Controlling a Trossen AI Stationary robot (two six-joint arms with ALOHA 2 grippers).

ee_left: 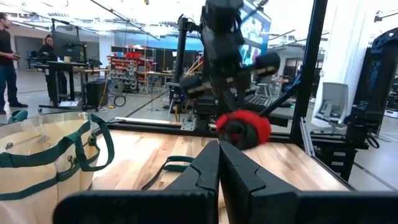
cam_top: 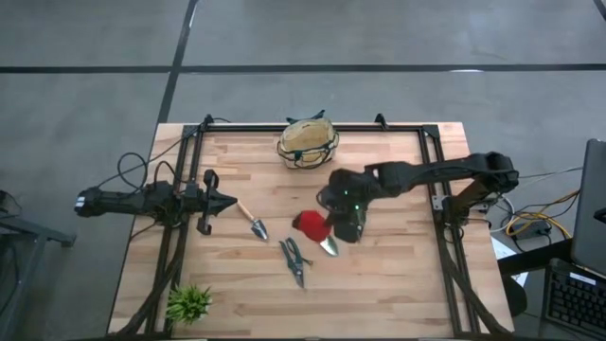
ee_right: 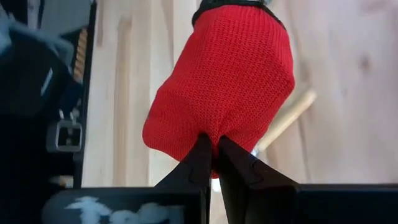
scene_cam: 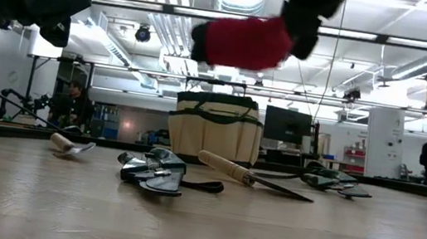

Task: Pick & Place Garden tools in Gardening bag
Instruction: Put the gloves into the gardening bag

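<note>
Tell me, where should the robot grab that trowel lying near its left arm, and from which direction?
Probably by the wooden handle, coming straight down from above. The trowel lies flat on the table with bare wood around it, so shut-ready fingers could straddle the narrow handle across its width. The blade is wide and thin, harder to pinch. The left gripper hovers well above the handle end, fingers shut.

bag (cam_top: 308,144) mouth open (unblocked), shears (cam_top: 294,260) below

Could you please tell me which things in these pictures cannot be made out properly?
- Inside of the bag: too small from above; the low view shows only its wall.
- Trowel handle: hidden under the right gripper and red glove in the high view.
- Second shears: far off, low and left wrist views only.
</note>
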